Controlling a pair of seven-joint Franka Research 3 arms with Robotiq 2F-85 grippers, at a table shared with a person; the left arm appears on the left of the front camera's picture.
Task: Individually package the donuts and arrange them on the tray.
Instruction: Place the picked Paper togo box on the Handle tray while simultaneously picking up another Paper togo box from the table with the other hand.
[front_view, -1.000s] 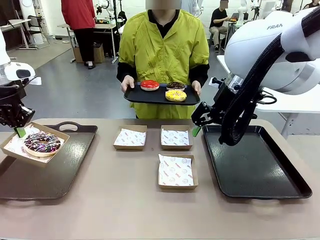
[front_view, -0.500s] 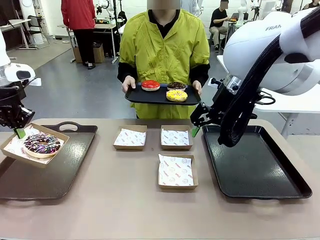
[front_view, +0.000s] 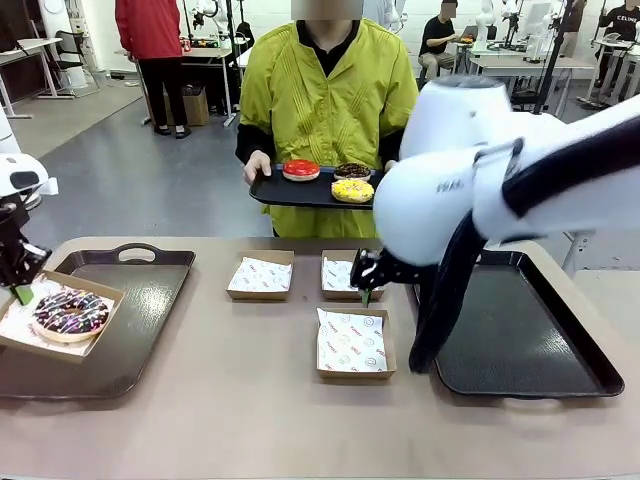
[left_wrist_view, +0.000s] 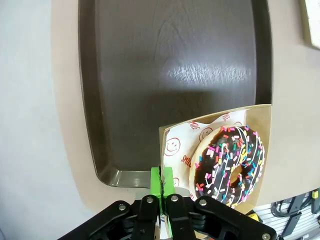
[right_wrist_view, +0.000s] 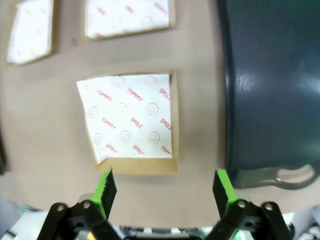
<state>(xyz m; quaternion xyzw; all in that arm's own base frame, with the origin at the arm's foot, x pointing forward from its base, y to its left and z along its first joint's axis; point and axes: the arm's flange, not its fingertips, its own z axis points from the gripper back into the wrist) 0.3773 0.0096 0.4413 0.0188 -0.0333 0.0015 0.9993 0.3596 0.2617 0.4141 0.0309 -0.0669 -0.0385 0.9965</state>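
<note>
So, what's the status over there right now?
Left jaws shut on the carton's corner, sprinkled chocolate donut inside. Right jaws open above an empty carton. Three donuts on person's tray. Nothing blocking.

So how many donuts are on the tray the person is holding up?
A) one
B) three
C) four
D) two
B: the person's tray carries a red donut, a dark chocolate donut and a yellow donut, while the sprinkled chocolate donut lies in a cardboard box pinched by the left end effector.
</note>
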